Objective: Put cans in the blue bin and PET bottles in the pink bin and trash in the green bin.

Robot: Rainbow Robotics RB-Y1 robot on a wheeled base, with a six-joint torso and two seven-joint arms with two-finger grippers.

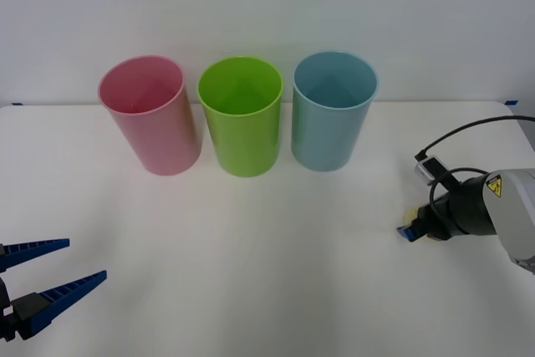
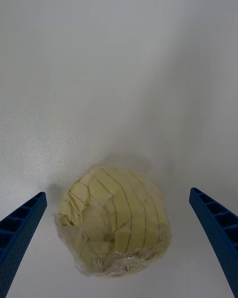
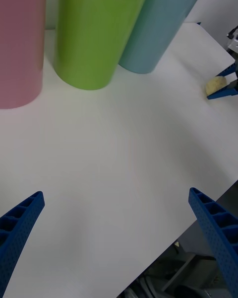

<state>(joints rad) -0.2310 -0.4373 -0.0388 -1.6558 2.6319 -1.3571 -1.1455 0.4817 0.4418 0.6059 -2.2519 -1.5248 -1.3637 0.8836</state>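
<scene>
The trash (image 2: 116, 218), a pale yellow crumpled ball, lies on the white table (image 1: 267, 273) at the right. My right gripper (image 1: 408, 230) is low over it and open, with one blue finger on each side and neither touching it. In the left wrist view the trash (image 3: 215, 85) sits between those fingers (image 3: 225, 92). The pink bin (image 1: 150, 114), green bin (image 1: 241, 119) and blue bin (image 1: 333, 113) stand upright in a row at the back. My left gripper (image 1: 85, 258) waits open at the near left. Cans and PET bottles are out of view.
The table's near edge (image 3: 198, 213) drops off beyond the left gripper's near finger. A black cable (image 1: 468, 131) loops above the right wrist. A white wall rises behind the bins.
</scene>
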